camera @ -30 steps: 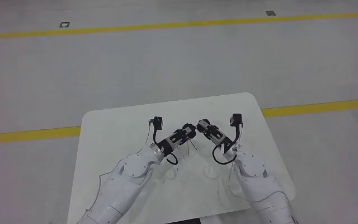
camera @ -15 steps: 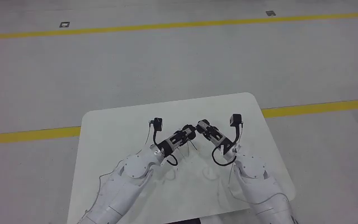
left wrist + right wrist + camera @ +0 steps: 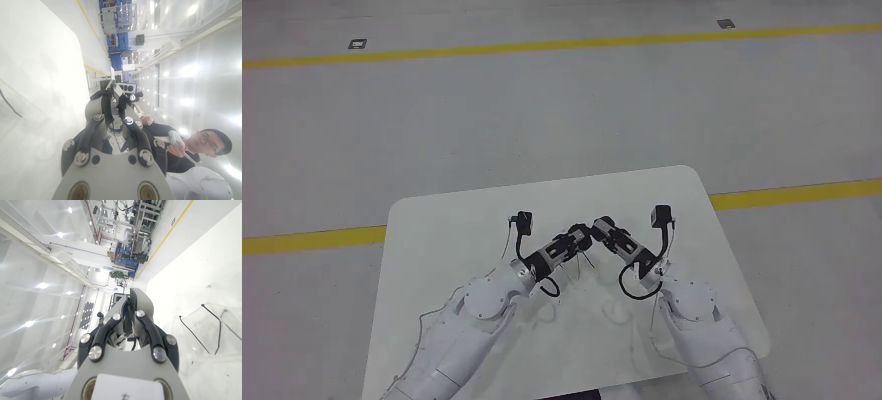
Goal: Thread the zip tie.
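White table on grey, yellow-lined floor; thin black zip ties lie near the middle of the table; right gripper closed, left gripper unclear.

Glossy white rounded shells cover the left arm and right arm. The left gripper and right gripper share grey bases, black curved linkage bars and silver screws. Black cables loop at the wrists.

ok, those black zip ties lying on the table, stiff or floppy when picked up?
Probably springy, not limp: one zip tie lies nearly straight, another keeps a sharp bend. Likely very light, being so thin. Narrow, so it could slip or twist in a grip.
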Controlling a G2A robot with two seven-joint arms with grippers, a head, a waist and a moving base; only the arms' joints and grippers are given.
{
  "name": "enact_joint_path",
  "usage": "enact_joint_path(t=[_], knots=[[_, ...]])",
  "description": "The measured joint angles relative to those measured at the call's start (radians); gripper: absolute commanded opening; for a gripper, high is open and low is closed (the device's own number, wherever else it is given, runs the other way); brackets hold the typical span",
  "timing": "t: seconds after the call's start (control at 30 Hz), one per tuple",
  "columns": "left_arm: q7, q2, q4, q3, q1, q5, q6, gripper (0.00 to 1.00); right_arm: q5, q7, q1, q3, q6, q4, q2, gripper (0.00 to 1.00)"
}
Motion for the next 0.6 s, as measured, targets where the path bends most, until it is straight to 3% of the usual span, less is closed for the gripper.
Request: enact_joint_path(t=[0.17,0.4,0.6], knots=[[0.000,0.000,0.009,0.004,-0.007,-0.006,0.000,0.18,-0.003,0.000,-0.001,0.000,0.000,-0.002,0.001,0.00],[-0.001,-0.001,0.021,0.012,-0.018,-0.016,-0.003,0.11,-0.001,0.008,-0.001,-0.001,0.000,0.002,0.003,0.00],[0.000,-0.001,0.025,0.016,-0.025,-0.019,-0.004,0.12,-0.011,-0.003,0.004,-0.003,0.000,0.007,0.004,0.00]])
